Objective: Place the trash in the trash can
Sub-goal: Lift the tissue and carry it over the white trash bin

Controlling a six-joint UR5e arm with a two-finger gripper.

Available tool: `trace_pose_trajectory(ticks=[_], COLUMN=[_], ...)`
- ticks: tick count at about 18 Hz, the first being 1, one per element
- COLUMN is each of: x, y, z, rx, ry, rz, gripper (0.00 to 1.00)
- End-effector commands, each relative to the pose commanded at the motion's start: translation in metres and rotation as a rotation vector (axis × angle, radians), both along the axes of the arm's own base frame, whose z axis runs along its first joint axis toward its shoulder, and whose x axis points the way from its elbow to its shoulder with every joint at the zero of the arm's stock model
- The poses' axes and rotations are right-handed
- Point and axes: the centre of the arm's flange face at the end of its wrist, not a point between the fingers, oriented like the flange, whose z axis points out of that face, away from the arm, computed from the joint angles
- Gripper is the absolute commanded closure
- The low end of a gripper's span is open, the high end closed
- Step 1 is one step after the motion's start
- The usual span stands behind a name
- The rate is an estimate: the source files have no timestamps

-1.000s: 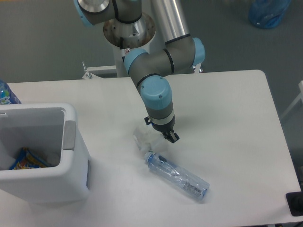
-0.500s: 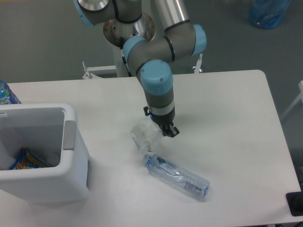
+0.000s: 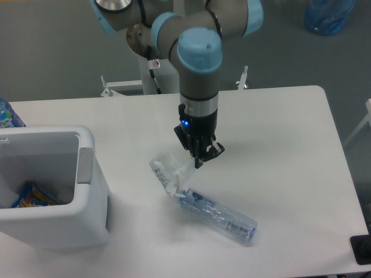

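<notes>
My gripper [image 3: 199, 157] points down over the middle of the table, shut on the right edge of the crumpled white paper wad [image 3: 167, 171]. The wad hangs to the gripper's lower left, well above the tabletop. The clear, blue-tinted plastic bottle [image 3: 218, 215] lies on its side on the table directly below, its cap end under the wad. The white trash can [image 3: 87, 174] stands at the table's left front, open at the top, with a grey tab on its right rim.
A colourful wrapper [image 3: 32, 194] lies inside the trash can. A blue bottle [image 3: 7, 114] stands behind the can at the left edge. A blue plastic bag [image 3: 328, 15] lies on the floor at the far right. A black object [image 3: 362, 249] sits at the table's front right corner.
The arm has risen and turned its wrist. The paper wad has come up off the table with the gripper and shifted slightly left. The bottle has stayed put.
</notes>
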Motion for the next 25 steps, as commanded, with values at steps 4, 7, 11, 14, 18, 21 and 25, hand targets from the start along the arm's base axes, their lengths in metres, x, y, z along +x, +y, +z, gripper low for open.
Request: trace_pose_trajectory(ticks=[4,7,11,14,18,21,25], x=[0.014,0.031,0.055,0.078,0.108,0.129,0.155], y=[-0.005,-0.007,-0.010,0.000,0.022,0.051,0.075], z=[0.043,0.066,0.093,0.103,0.102,0.091,0.069], rx=[0.099,0.185,0.287,0.317,0.312,0.287,0.247], ry=[-0.028,-0.096,-0.198,-0.246,-0.276,-0.298,-0.325], rz=[0.105,0.165,0.213,0.225,0.188,0.129,0.070], gripper=[0.93,0.93,0.93,0.93,0.93,0.93,0.93])
